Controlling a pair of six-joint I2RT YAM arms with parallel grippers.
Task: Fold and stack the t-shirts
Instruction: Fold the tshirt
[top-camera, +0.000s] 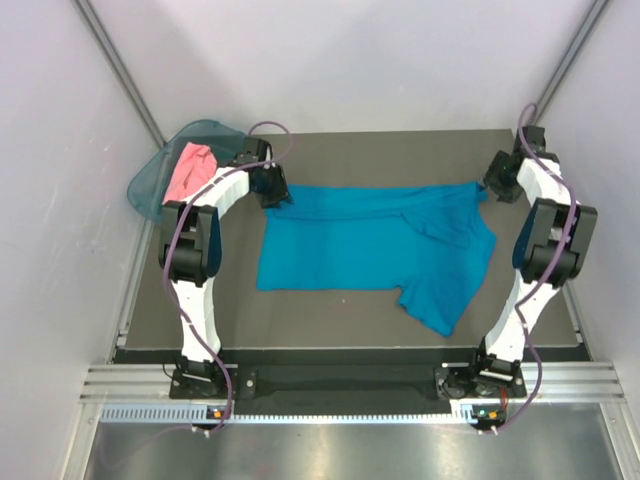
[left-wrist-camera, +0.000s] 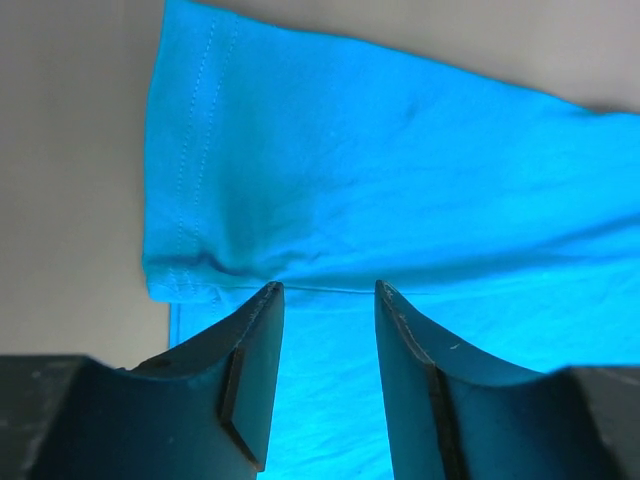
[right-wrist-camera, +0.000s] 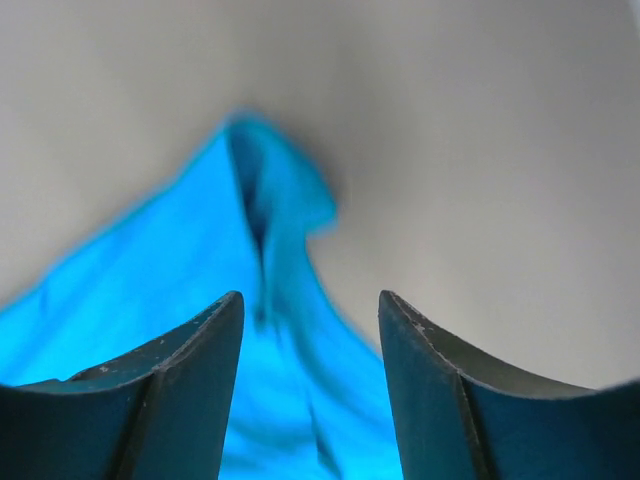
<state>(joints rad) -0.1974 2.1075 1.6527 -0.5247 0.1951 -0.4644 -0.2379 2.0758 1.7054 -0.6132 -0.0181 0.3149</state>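
Teal-blue t-shirt (top-camera: 370, 245) spread on table (top-camera: 330, 312); pink t-shirt (top-camera: 190, 170) in basket (top-camera: 148, 188).

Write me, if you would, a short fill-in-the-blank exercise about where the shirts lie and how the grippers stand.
1. The small shirt lying in the teal basket is ____ in colour.
2. The teal-blue shirt is spread on the table, and its near sleeve lies closer to the ____ arm.
3. The left gripper and the right gripper both have their jaws ____ above blue cloth.
Missing words: pink; right; open.
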